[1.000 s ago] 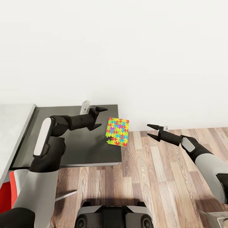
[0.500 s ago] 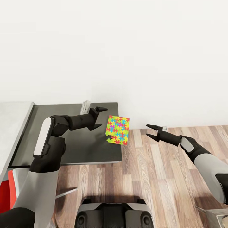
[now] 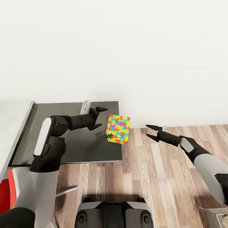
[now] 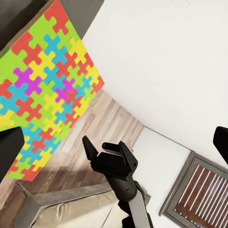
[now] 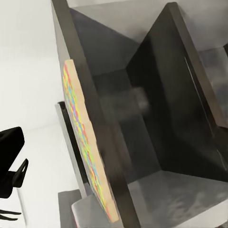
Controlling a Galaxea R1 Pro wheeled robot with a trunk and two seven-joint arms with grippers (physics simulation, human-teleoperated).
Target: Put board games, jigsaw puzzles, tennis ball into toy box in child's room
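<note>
A plain white wall [image 3: 126, 47] forms the background, meeting a wood-plank floor [image 3: 158, 177] on the right. A dark table [image 3: 76, 142] stands at the left, with its right edge running from the wall toward the robot. A light grey surface [image 3: 12, 126] adjoins the table on its left side.

The jigsaw puzzle [image 3: 117, 129], a flat multicoloured square, is at the middle of the table's right edge. It lies flat on the table, and part of it overhangs the table's right edge above the floor. In the right wrist view the jigsaw puzzle [image 5: 88, 147] appears edge-on against the table rim.

The left gripper [image 3: 98, 117] is positioned above the table, just left of the puzzle. Its fingers are spread apart, one above the other, and hold nothing. A small gap separates the fingertips from the puzzle's left edge. In the left wrist view the jigsaw puzzle [image 4: 45, 90] face sits close ahead.

The right gripper [image 3: 150, 132] is positioned over the floor, to the right of the puzzle and apart from it. Its fingers are also spread and hold nothing. The right gripper [image 4: 109, 154] points toward the puzzle.

Open floor lies to the right of the table, beneath and beyond the right arm.
</note>
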